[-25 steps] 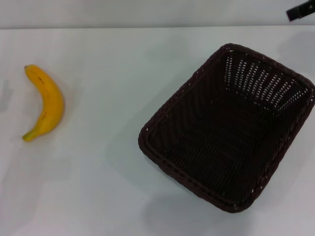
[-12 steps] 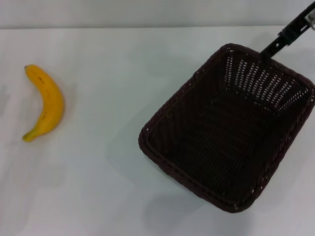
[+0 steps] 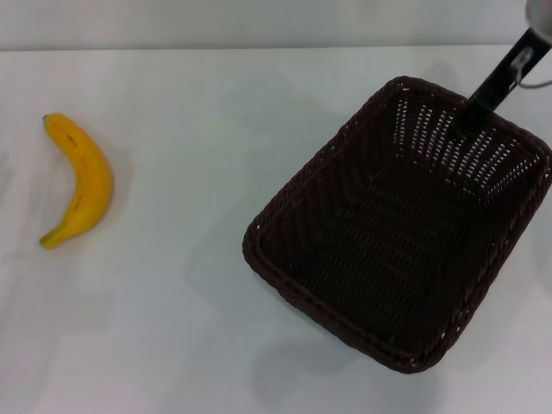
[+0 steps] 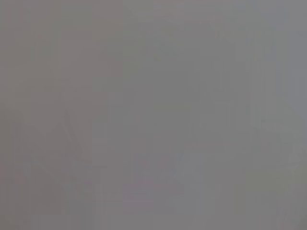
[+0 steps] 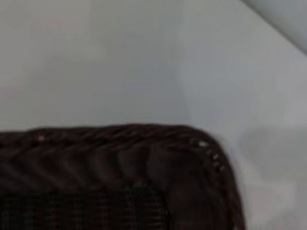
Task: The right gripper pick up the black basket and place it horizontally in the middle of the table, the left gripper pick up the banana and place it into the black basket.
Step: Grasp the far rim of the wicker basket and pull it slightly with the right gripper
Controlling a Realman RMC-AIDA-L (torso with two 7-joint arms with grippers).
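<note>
The black basket (image 3: 388,250) sits empty at the right of the white table (image 3: 190,285), turned at an angle. From the top right corner of the head view my right gripper (image 3: 477,108) reaches down to the basket's far rim, its tip at the openwork far wall. The right wrist view shows a corner of the basket's braided rim (image 5: 120,143) close below. The yellow banana (image 3: 84,179) lies alone at the far left of the table, stem end toward me. My left gripper shows in no view, and the left wrist view is plain grey.
The table's back edge (image 3: 259,47) meets a pale wall. Bare white tabletop lies between the banana and the basket and along the near side.
My right gripper has come in from the top right corner and moved down and left to the basket's far rim. The basket and banana have not moved.
</note>
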